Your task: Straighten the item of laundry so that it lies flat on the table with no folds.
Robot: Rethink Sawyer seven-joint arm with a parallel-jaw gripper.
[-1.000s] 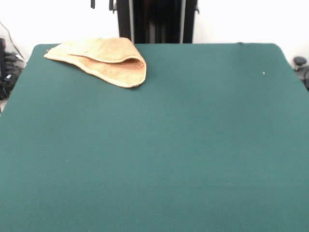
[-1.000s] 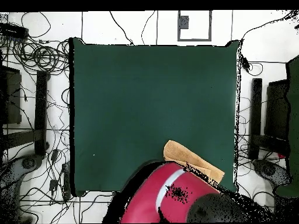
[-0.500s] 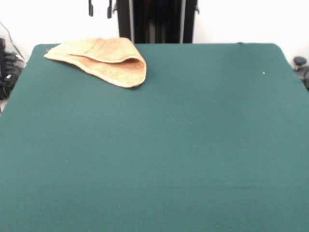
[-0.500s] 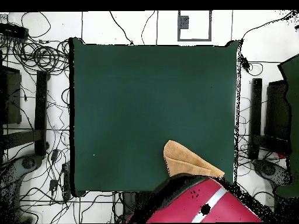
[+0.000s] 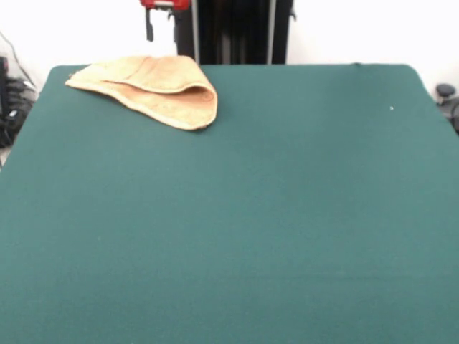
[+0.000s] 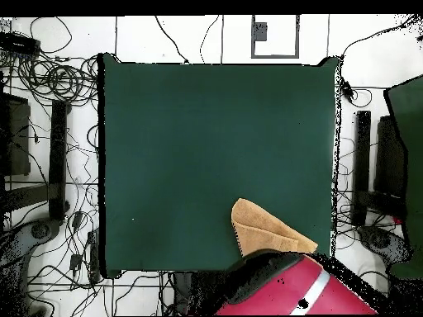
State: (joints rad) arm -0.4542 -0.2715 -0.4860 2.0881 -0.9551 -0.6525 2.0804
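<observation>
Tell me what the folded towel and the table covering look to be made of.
The towel: orange-tan, with a nubbly, matte surface and a soft rolled fold at its edge, which suggests terry cloth, probably cotton. The table: covered in dark green, flat, glare-free material with no visible weave, likely felt or a similar napped fabric; what lies under the cover cannot be seen.

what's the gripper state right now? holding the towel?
Gripper: open, two fingers apart, holding nothing, above the folded towel and not touching it.
</observation>
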